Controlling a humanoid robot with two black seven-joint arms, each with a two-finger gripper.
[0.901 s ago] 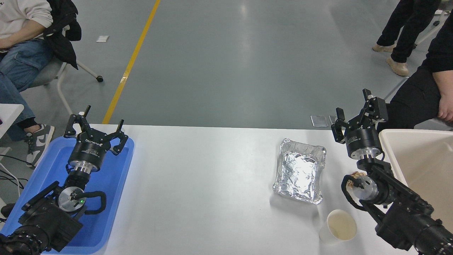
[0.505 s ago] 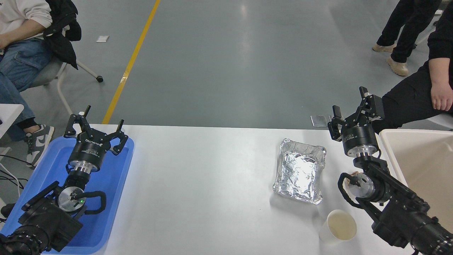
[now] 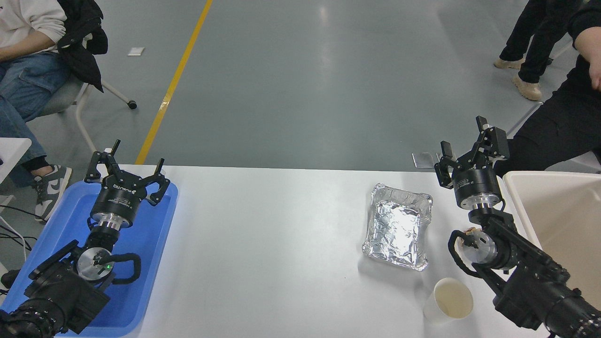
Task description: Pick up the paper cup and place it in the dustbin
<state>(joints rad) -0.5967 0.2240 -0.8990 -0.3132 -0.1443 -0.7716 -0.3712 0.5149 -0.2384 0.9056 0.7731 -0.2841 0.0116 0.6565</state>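
Rightward drift is over: compared with the earlier frames the right pincer (image 3: 469, 152) has slid a little left and toward the far table edge, now sitting just beyond the far right corner of the foil tray (image 3: 398, 226), fingers apart and holding nothing. It is moving away from the cup rather than toward it, so the pick has not begun. Cup (image 3: 448, 300) stands upright at the near edge of the table (image 3: 272, 234), open mouth up, close beside the right arm's forearm and near the tray's near corner. Bin (image 3: 516, 197) at the right edge, just beside the arm. Likely next: pull the pincer back toward the robot and down over the cup; the arm's own elbow and the tray crowd that approach. Left pincer (image 3: 127, 171) parked, fingers apart, over the blue tray (image 3: 159, 234). People seated at the far left and far right; the person at right has raised a hand (image 3: 592, 51).
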